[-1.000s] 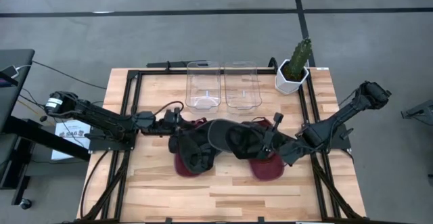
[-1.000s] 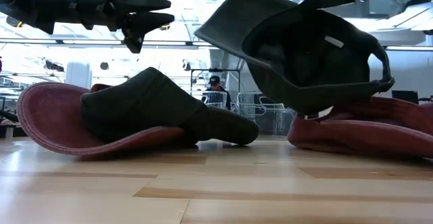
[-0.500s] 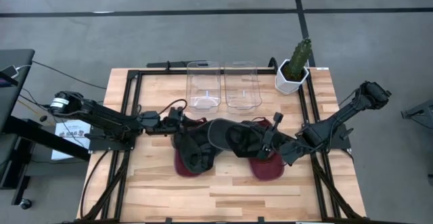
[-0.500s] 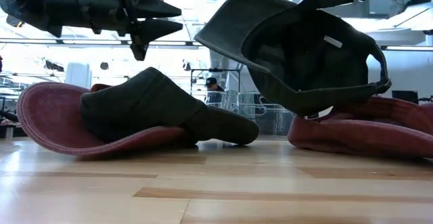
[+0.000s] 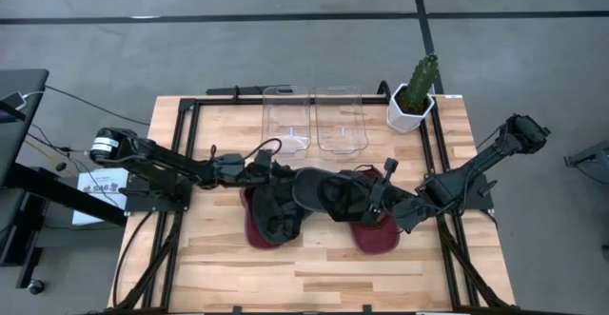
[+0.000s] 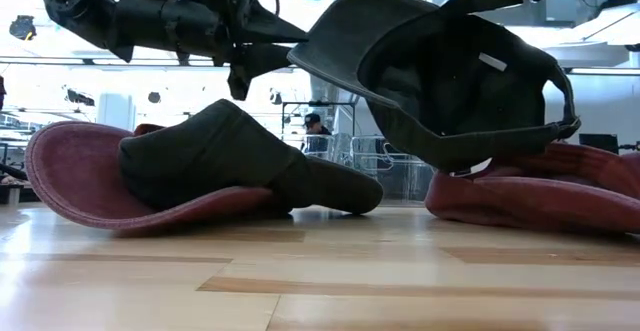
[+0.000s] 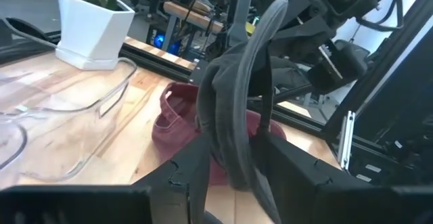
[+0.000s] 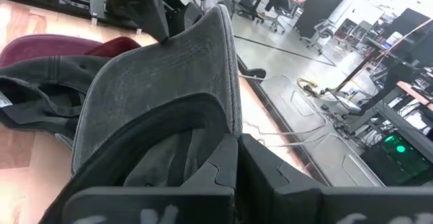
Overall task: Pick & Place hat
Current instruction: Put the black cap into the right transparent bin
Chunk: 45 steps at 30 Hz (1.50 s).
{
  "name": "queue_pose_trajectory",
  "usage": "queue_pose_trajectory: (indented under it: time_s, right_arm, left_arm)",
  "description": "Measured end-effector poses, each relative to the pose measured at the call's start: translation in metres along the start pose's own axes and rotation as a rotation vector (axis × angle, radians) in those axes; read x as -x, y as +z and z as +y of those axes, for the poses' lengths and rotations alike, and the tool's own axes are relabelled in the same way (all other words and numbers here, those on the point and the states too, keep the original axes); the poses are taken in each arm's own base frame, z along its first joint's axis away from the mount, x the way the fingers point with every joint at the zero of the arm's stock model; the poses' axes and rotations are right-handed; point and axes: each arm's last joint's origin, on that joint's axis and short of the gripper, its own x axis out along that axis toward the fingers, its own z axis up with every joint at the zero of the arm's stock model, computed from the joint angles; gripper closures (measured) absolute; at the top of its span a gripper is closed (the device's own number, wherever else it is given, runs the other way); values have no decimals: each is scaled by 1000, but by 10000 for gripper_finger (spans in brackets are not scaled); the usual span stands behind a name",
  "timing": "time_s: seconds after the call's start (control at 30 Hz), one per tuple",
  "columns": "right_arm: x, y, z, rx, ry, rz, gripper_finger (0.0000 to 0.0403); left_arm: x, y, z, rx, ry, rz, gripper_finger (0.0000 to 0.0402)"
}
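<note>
Tabletop point(image 5: 219, 258): two clear bins point(image 5: 285, 120) empty; right end effector point(image 5: 373, 199) pinches gray cap point(image 5: 319, 189); left end effector point(image 5: 282, 172) spread.

Grey cap point(image 5: 324, 189): matt woven cloth. Red cap point(image 5: 376, 234): cloth. Bench point(image 5: 314, 267): pale wood, satin. Bins point(image 5: 285, 120): clear glossy plastic.

Soft, even light falls on the wooden table point(image 5: 314, 258) from above, and the shadows there are faint. Seen from table height, the bright room behind glares white, so the dark cap point(image 6: 440, 81) and the arms look almost black. The near tabletop is blurry. The wrist pictures are a bit soft close up.
</note>
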Motion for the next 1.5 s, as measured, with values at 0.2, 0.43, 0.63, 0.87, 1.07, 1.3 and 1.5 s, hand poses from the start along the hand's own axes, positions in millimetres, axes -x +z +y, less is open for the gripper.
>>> queue_pose_trajectory:
  time_s: [0.2, 0.43, 0.63, 0.87, 1.07, 1.3, 1.5]
  right_arm:
    - [0, 0, 0, -3, 8, -2, 402]
    - [-3, 0, -1, -11, 16, 3, 402]
    - [-3, -1, -1, -1, 19, 9, 402]
    - [-3, -1, -1, 0, 36, 12, 399]
    - [-3, -1, -1, 1, 37, 12, 395]
    - [-3, -1, -1, -34, 31, 11, 376]
    - [-4, -1, -1, -33, 29, 14, 337]
  left_arm:
    - [-5, -1, -2, -1, -4, 5, 270]
    - [-26, -7, 1, -3, 13, 26, 270]
    - [-32, -5, -1, -40, 7, 16, 273]
    - [-32, -4, -1, -40, 7, 14, 346]
    - [-32, -4, -1, -50, 5, 14, 384]
    - [-31, -3, -2, -50, 1, 17, 389]
    - [-18, 8, -15, -85, -32, 60, 387]
